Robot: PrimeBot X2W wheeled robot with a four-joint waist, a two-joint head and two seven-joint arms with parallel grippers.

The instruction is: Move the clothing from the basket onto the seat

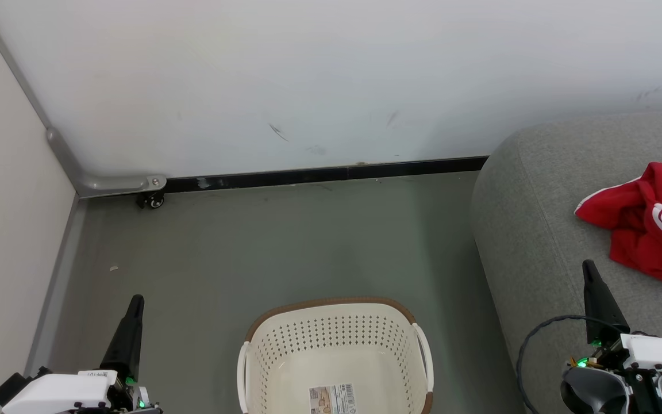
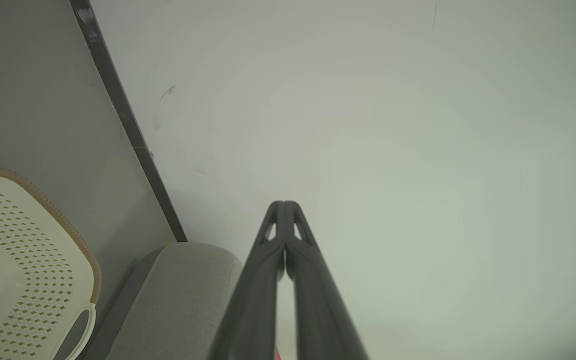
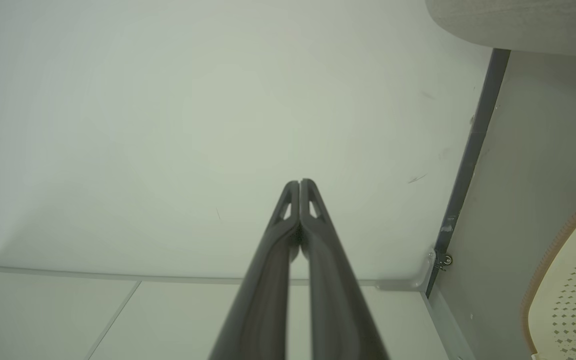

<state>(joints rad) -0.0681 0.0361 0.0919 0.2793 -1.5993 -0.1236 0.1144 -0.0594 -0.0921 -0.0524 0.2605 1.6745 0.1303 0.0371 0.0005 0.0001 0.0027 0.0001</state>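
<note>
The left end effector (image 1: 134, 305) and right end effector (image 1: 589, 271) are sitting pinched together, empty; clothing (image 1: 644, 230) is lying on the seat (image 1: 538, 230), right edge.

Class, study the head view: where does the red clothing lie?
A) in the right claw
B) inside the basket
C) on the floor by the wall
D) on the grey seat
D: the red clothing lies crumpled on the grey seat, while the basket has no fabric in its visible part.

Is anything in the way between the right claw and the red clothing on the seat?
Nothing visible. In the head view, bare grey seat lies between the shut right claw and the clothing, which already rests on that seat.
</note>
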